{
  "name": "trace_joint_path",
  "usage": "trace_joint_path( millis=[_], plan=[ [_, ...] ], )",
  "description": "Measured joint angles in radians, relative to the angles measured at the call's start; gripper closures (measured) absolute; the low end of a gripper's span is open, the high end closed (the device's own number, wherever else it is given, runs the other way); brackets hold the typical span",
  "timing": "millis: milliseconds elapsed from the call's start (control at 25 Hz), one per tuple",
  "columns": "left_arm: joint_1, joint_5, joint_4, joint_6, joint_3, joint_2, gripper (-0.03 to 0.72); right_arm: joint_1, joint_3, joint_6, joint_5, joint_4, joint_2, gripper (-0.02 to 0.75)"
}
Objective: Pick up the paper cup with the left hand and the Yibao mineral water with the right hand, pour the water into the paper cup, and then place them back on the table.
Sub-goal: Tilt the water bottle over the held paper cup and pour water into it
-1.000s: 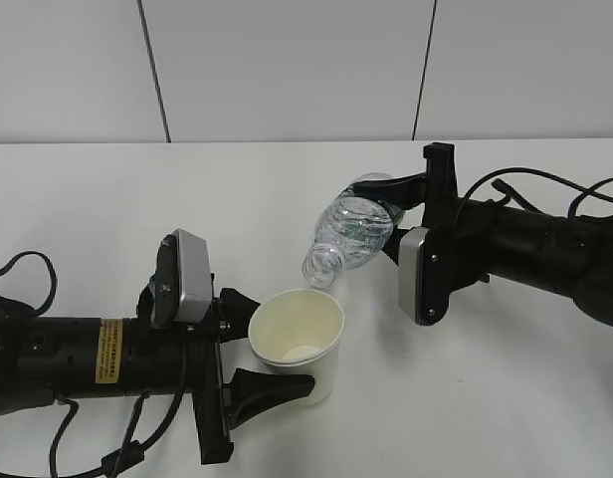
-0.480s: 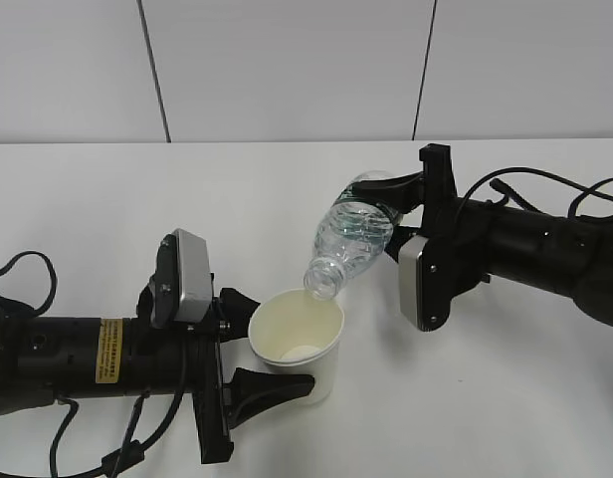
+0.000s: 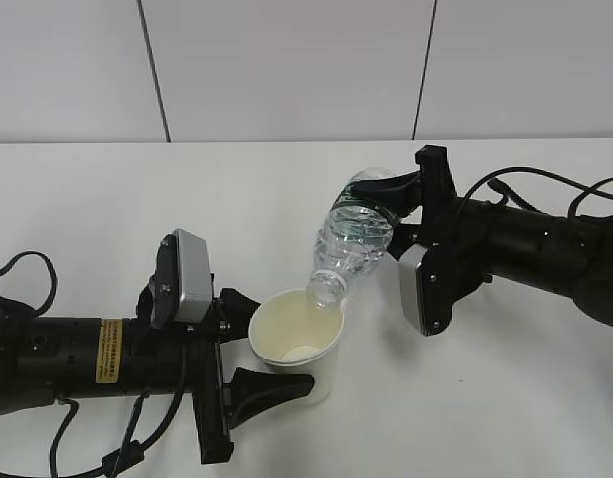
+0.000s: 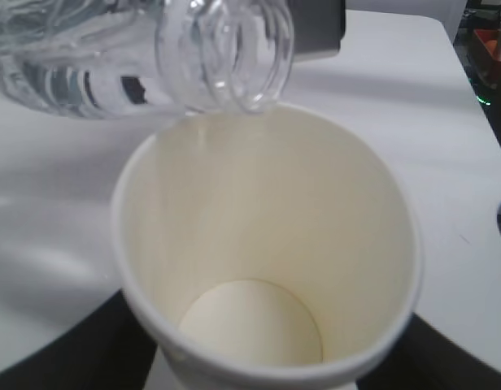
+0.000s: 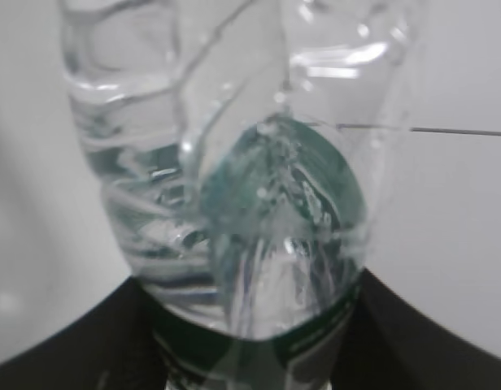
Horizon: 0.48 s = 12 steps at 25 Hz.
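Jaws of the right hand (image 3: 388,211) clamp the bottle (image 3: 353,235) across its lower body, near the green label; jaws of the left hand (image 3: 259,348) close on the cup (image 3: 298,342) at its lower wall, one finger on each side. The bottle hangs tilted neck-down, its capless mouth just above the cup's far rim, as the left wrist view shows (image 4: 226,53). The cup stands upright with its mouth open to the neck, above the table (image 3: 506,398) or resting on it; the views do not settle which. No stream is visible, and the cup's floor (image 4: 250,325) looks dry.

Handling, as judged: the bottle is thin ribbed plastic, light and springy, so a hard squeeze would buckle it and push water out early; a hold on the ribbed body by the label, as taken, gives the firmest purchase. The cup is soft paper, easily ovalled; a grip low on the wall, below the rolled rim, keeps its mouth round. Both grow harder to steady as water shifts from one to the other.
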Motion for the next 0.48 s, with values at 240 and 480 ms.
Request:
trace_joint_path(
  millis=[240,480],
  plan=[
    [0.000,0.000,0.017,-0.029,0.000,0.000,0.219,0.000,0.000,-0.007,-0.030,0.000,0.000,0.378],
    [0.000,0.000,0.050,-0.033,0.000,0.000,0.220,0.000,0.000,-0.009,-0.054,0.000,0.000,0.378]
  ],
)
